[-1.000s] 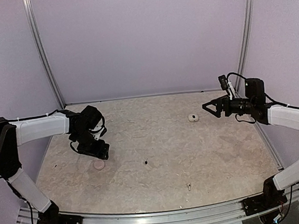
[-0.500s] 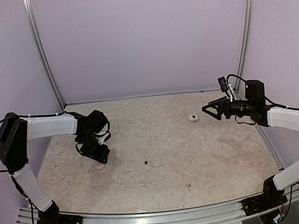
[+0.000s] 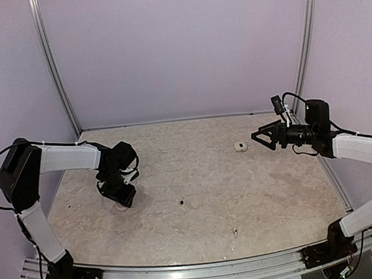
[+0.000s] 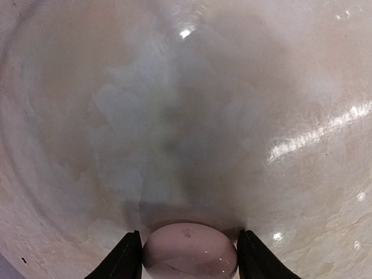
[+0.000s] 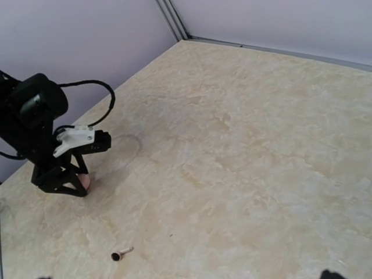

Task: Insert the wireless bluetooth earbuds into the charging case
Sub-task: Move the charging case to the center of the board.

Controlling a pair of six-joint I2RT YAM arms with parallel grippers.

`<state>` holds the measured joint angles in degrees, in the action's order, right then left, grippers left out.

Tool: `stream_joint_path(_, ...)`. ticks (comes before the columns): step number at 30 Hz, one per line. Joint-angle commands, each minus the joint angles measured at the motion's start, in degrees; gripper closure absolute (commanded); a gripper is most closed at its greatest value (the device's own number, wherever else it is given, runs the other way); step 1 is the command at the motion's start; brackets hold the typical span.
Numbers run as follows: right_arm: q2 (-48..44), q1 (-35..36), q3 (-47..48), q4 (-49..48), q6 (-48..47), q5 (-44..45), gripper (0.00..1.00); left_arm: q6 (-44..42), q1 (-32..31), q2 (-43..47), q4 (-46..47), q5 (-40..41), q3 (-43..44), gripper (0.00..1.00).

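A pink pebble-shaped charging case (image 4: 189, 251) lies on the table between my left gripper's fingertips (image 4: 129, 258), which press on both its sides. In the top view my left gripper (image 3: 121, 197) points down and covers it. A sliver of the case (image 5: 86, 182) shows under that gripper in the right wrist view. A tiny earbud (image 3: 181, 202) with a dark tip and pale stem lies mid-table, and it also shows in the right wrist view (image 5: 122, 253). A second pale earbud (image 3: 234, 232) lies nearer the front. My right gripper (image 3: 258, 138) is open, empty and raised at the right.
A small white round case (image 3: 240, 147) sits on the table just left of my right gripper. Pale walls and metal rails (image 3: 54, 66) close the back and sides. The marbled tabletop (image 3: 196, 171) stretches between the arms.
My left gripper moved down over the pink case, which lay partly under it a second ago and is now covered. My right gripper shifted slightly.
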<state>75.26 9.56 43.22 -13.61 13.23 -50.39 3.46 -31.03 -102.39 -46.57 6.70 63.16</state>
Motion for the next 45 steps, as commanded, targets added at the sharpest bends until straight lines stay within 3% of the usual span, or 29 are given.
stream_joint_path(1,-0.47,-0.62,-0.79,-1.18,-0.41,-1.37,0.0,-0.44,0.18,-0.64,1.07,-2.55,-1.05,0.45)
stream_joint_path(8,-0.94,-0.63,-0.94,-1.42,-0.48,-1.64,0.0,0.83,-1.0,-0.77,0.79,-4.98,-1.32,0.44)
stream_joint_path(13,-1.79,-0.65,-1.21,-1.26,-0.49,-1.3,0.01,2.76,-1.79,-2.03,-0.71,-4.77,0.51,0.58)
stream_joint_path(15,-2.05,-0.6,-1.25,-1.25,-0.48,-1.29,0.01,4.58,-2.43,-2.87,-0.81,-4.83,1.63,0.58)
stream_joint_path(26,-2.84,-0.6,-1.57,-1.35,-0.18,-1.22,0.01,31.5,-12.24,-2.56,11.52,-10.73,4.61,0.58)
stream_joint_path(31,-3.08,-0.64,-1.4,-0.93,-0.22,-1.33,0.01,40.35,-17.0,-3.26,13.7,-8.64,6.76,0.45)
stream_joint_path(36,-3.45,-0.6,-1.47,-0.56,-0.36,-1.11,0.01,43.59,-17.17,-1.49,15.97,-8.47,5.36,0.35)
stream_joint_path(40,-3.78,-0.62,-1.73,-0.37,-0.34,-0.91,0.0,41.36,-15.83,1.25,15.99,-8.25,4.8,0.27)
stream_joint_path(45,-4.37,-0.6,-2.0,-0.71,-0.25,-1.18,0.01,28.64,-17.1,8.22,21.96,-2.7,1.68,0.13)
